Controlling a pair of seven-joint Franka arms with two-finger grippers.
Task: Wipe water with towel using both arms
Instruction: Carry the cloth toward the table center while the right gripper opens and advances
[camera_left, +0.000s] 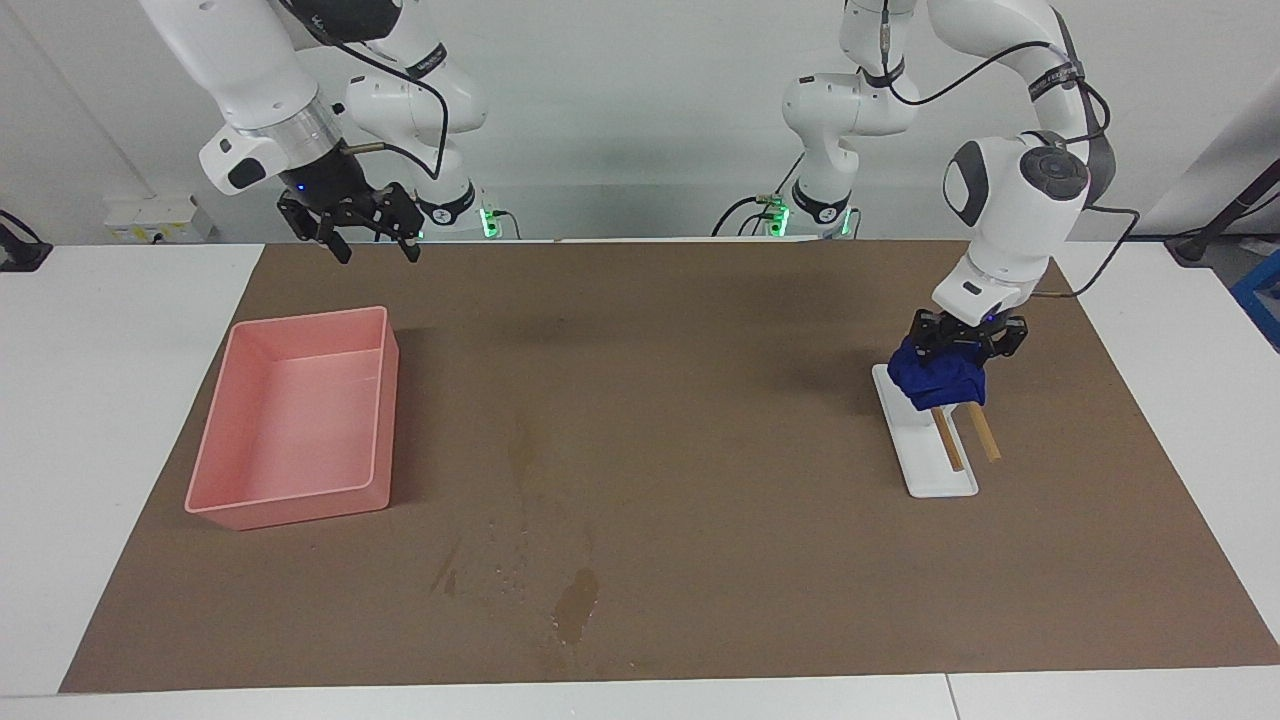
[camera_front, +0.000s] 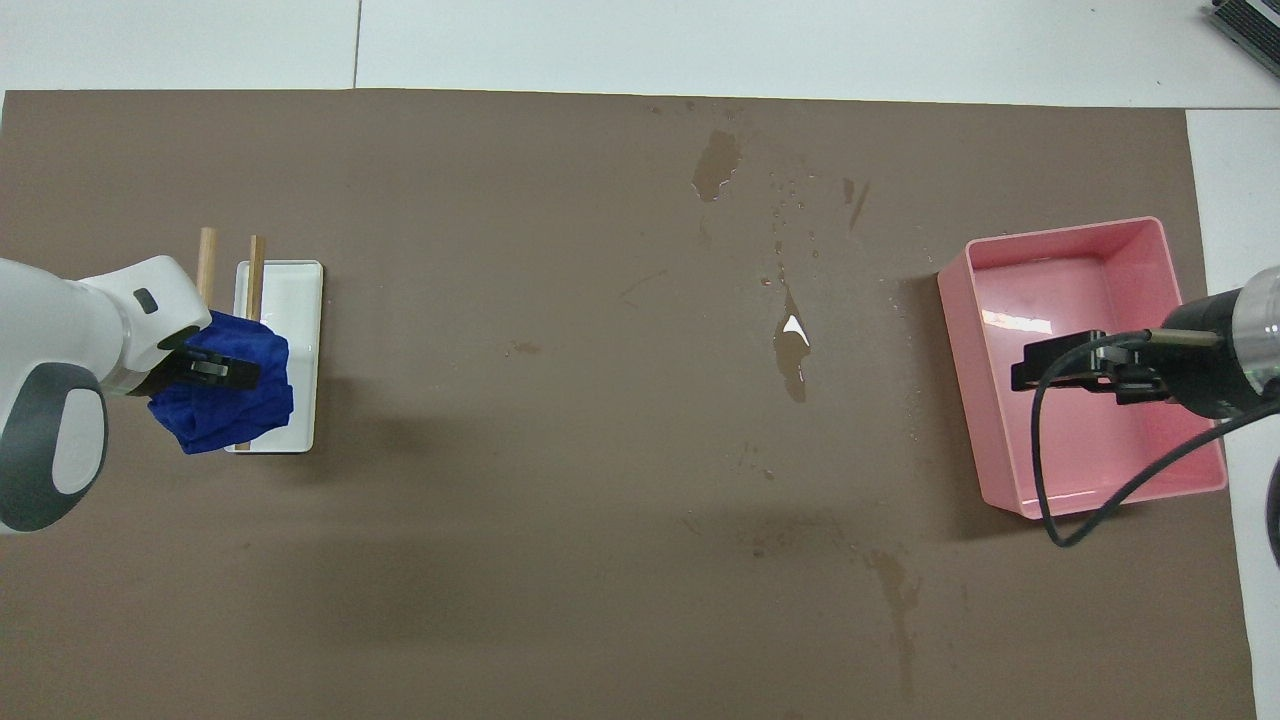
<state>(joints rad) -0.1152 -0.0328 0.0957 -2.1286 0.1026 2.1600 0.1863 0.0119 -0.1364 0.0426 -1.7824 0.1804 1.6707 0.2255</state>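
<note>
The water is a dark wet blotch with droplets and faint streaks on the brown mat, far from the robots; in the overhead view it shows as a blotch and a glistening puddle. The deep-blue towel is bunched on a white rack at the left arm's end of the table; it also shows in the overhead view. My left gripper is down on the towel's top, closing on it. My right gripper is open and empty, raised over the pink tray.
A pink tray stands at the right arm's end of the mat. The white rack has two wooden rods. My two arms' green-lit bases stand at the robots' edge.
</note>
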